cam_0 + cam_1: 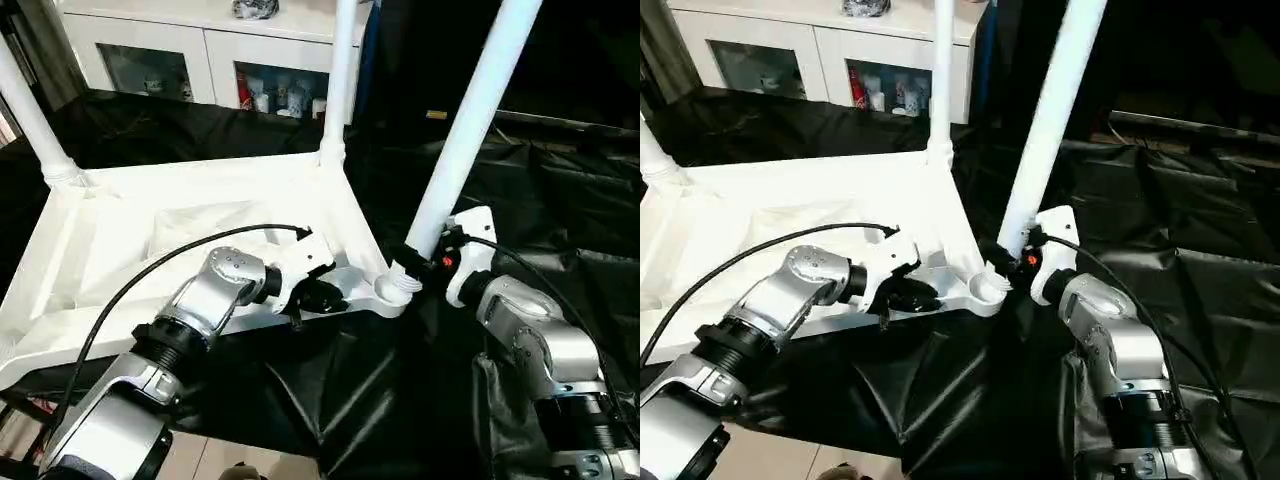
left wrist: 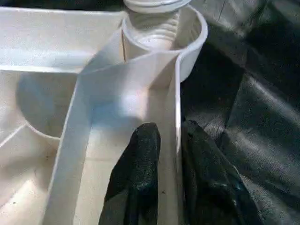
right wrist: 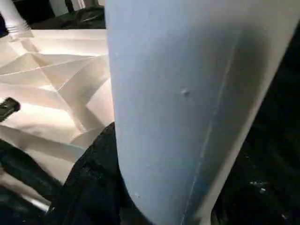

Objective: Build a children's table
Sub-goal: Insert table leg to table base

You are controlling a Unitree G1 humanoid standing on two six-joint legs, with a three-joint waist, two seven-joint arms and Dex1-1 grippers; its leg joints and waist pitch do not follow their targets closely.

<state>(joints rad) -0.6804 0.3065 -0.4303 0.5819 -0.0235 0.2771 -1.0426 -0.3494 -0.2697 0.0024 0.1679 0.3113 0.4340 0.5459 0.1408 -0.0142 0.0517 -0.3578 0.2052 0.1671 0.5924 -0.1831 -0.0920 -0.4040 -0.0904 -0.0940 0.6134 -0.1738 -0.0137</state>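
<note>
The white tabletop [image 1: 190, 235] lies ribbed side up on the black-draped work table. Two white legs [image 1: 338, 80] [image 1: 28, 110] stand in its far corner sockets. A third leg [image 1: 468, 130] leans to the right, its threaded end [image 2: 151, 28] in the near-right socket [image 1: 396, 291]. My right gripper [image 1: 422, 256] is shut on this leg just above the socket; the leg [image 3: 187, 103] looms close in the right wrist view with one black finger [image 3: 89, 187] beside it. My left gripper [image 2: 171, 129] is shut on the tabletop's near rim [image 1: 250, 318], one finger on each side of the wall, a short way left of that socket.
A white cabinet [image 1: 200, 50] with glass doors stands behind the table. Black cloth [image 1: 540, 200] falls in folds to the right and over the near edge. A black cable [image 1: 150, 270] arcs over my left forearm. Pale floor [image 1: 220, 462] shows at the bottom.
</note>
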